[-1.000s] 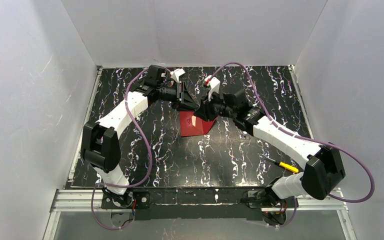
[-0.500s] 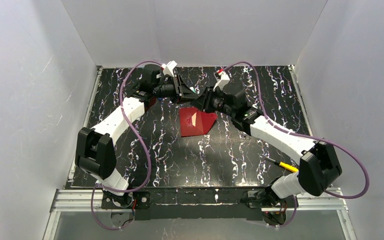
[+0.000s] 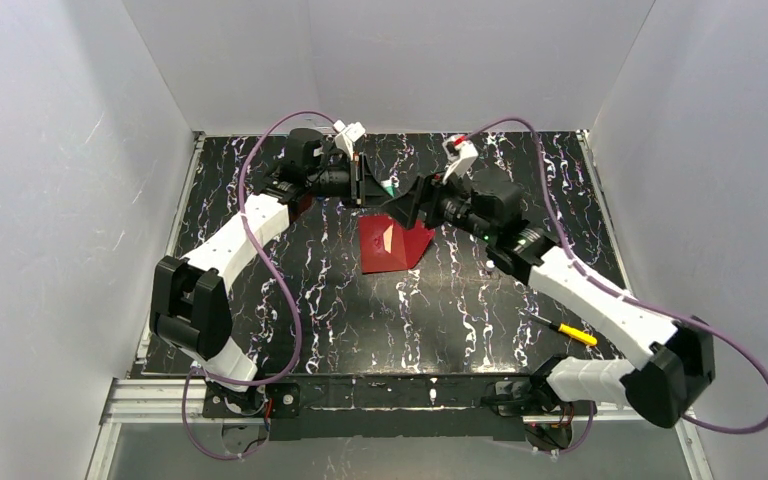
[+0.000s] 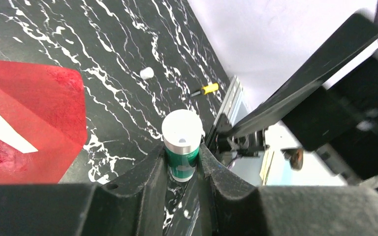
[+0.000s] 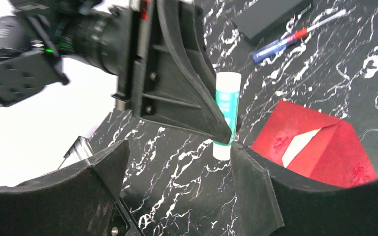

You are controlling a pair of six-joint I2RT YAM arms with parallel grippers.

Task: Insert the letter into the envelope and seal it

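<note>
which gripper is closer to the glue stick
Left. The left gripper is shut on the glue stick; the right gripper is open just beside it, not gripping it.

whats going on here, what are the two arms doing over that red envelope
The left claw is shut on a green-and-white glue stick, held above the black marbled table. The right claw is open right beside the stick's lower end, perhaps about to take or uncap it. The red paper envelope lies flat below, with a sliver of the white paper letter showing, so it looks not yet sealed.
</note>
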